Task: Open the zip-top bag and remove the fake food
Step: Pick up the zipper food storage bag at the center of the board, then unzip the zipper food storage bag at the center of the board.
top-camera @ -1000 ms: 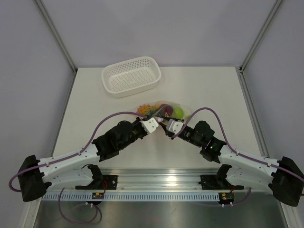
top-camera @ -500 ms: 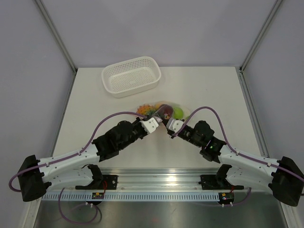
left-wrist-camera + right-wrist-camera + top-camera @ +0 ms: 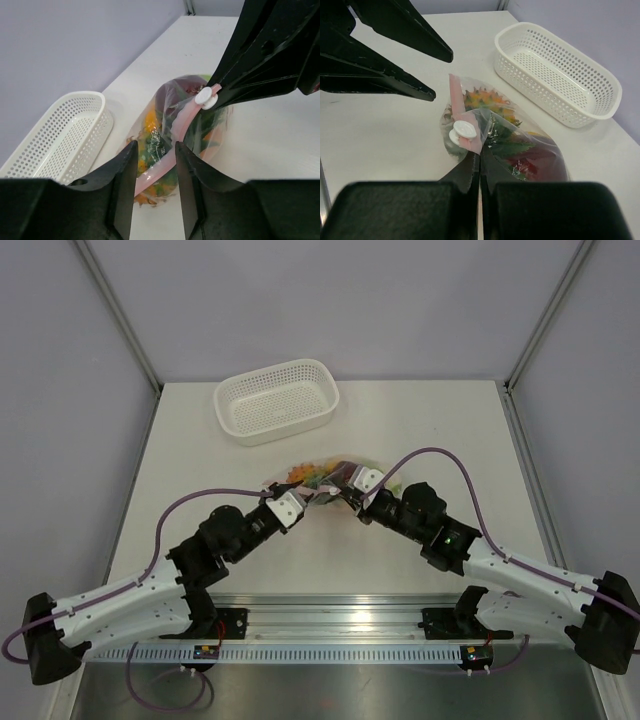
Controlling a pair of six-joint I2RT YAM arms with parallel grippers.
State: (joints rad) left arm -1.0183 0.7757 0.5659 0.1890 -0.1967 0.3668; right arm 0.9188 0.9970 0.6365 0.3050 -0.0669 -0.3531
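Toward the near middle of the table (image 3: 190, 465), the two claws meet over the zip-top bag (image 3: 540, 150). The left gripper (image 3: 155, 150) stands narrowly parted, the pink zip strip (image 3: 182, 125) running between its fingers without any clear pinch. The right gripper (image 3: 479, 157) is closed tight on the bag's edge, right beside the white slider (image 3: 462, 131).

Just beyond them the bag lies on its side, bulging with the fake food (image 3: 485, 97): orange, green and dark red pieces press against the film. The plastic looks thin, crinkly and slick, so it will likely fold and slip rather than resist. The stiffer zip strip is probably the soundest hold, one claw on either side of the slider. The load seems light, yet loose pieces may roll and shift the pouch.

Farther off to the left stands the white basket (image 3: 545, 107), well apart from the bag.
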